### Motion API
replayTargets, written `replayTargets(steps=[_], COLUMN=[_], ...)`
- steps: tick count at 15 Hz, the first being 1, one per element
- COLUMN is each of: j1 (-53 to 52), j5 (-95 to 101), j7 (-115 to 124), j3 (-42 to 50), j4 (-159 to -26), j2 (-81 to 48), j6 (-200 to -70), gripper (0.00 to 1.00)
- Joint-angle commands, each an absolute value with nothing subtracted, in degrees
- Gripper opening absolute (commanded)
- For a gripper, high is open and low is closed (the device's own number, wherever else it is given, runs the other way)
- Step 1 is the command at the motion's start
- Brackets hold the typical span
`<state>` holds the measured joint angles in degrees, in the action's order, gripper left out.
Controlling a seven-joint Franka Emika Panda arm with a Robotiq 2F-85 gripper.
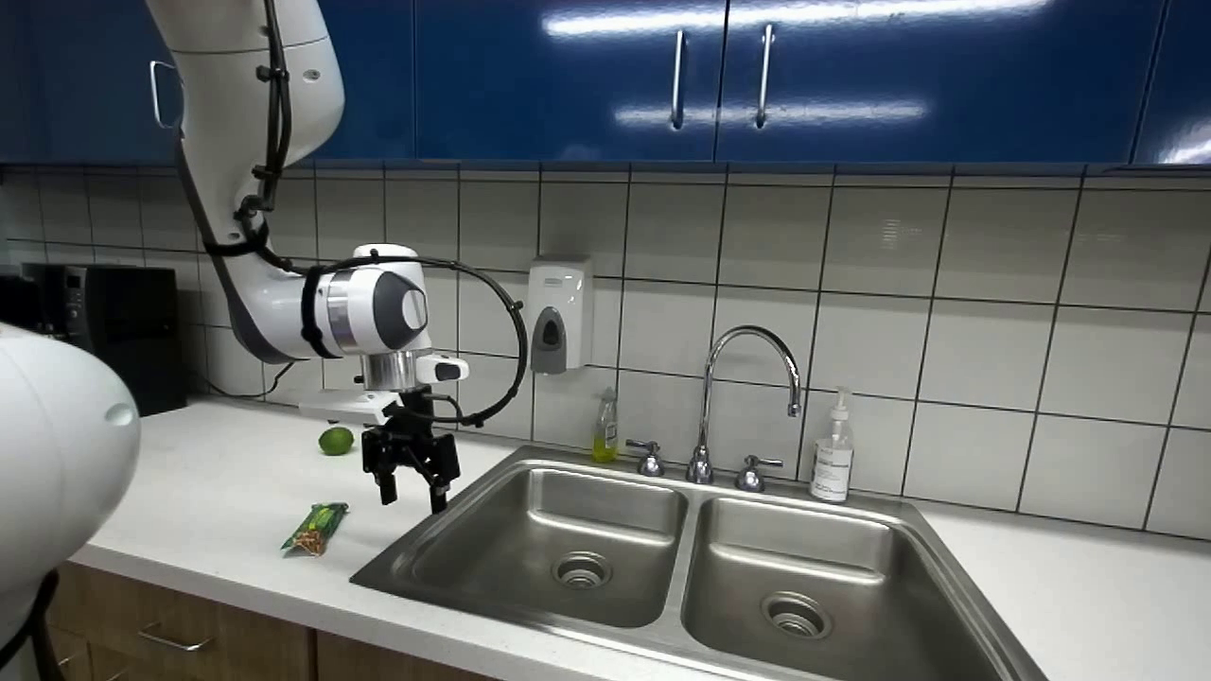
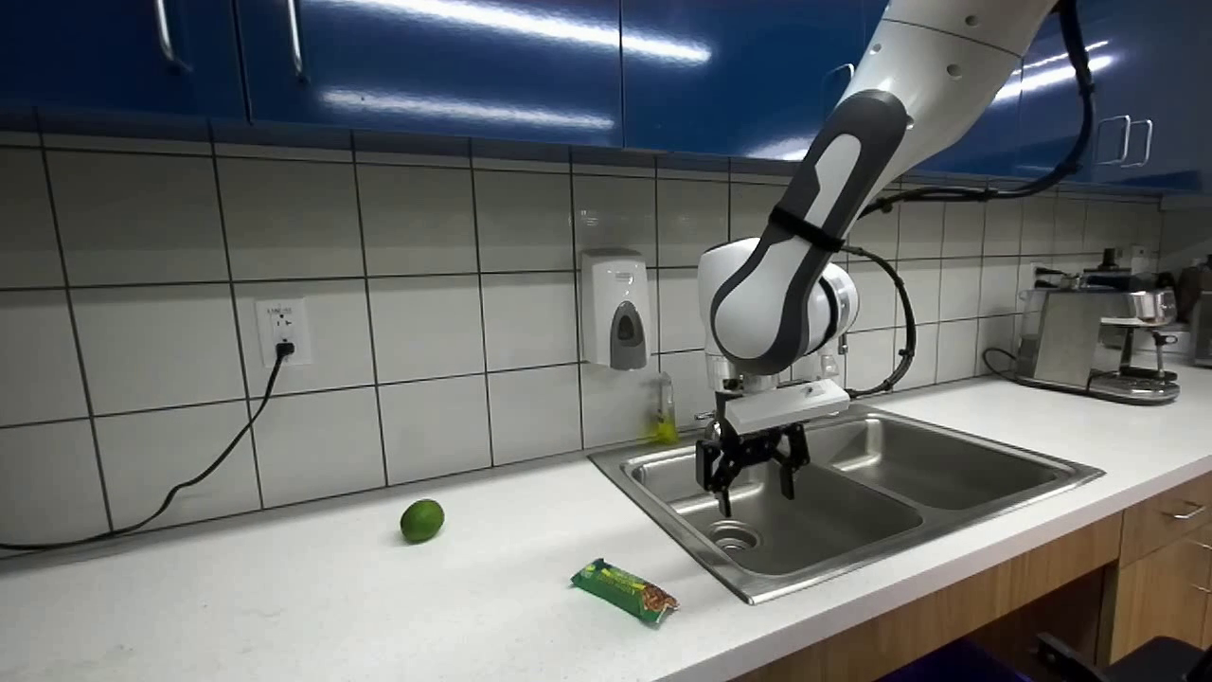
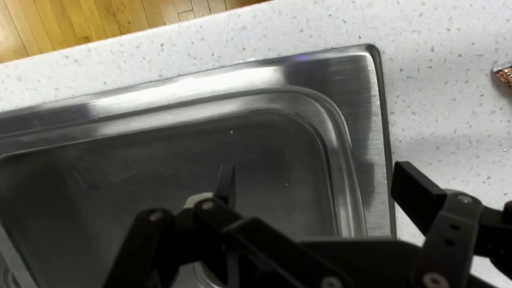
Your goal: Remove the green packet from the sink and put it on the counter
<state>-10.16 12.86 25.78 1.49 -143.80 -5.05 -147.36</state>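
The green packet lies flat on the pale counter (image 1: 208,482) in an exterior view, and its point there is on the green packet (image 1: 317,528). The green packet (image 2: 625,591) also shows on the counter (image 2: 284,606) beside the sink (image 2: 684,530). In the wrist view only a brown end of the packet (image 3: 505,76) shows at the right edge. The sink (image 1: 683,558) has two steel basins, with nothing green in them. My gripper (image 1: 413,501) is open and empty above the sink's edge nearest the packet. In the wrist view the fingers of my gripper (image 3: 314,176) are wide apart.
A round green lime (image 1: 336,441) lies on the counter near the wall. A chrome faucet (image 1: 705,407) rises behind the basins. A yellow-green soap bottle (image 1: 605,430) and a pump bottle (image 1: 833,459) stand at the sink's back edge. A soap dispenser (image 2: 615,308) hangs on the wall.
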Motion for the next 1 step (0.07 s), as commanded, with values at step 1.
replayTargets(steps=[1], j1=[-8.7], j5=[13.0], j7=[25.9], j3=[0.1], j4=[-143.8], j2=[-4.9], j6=[-147.2], gripper=[1.00])
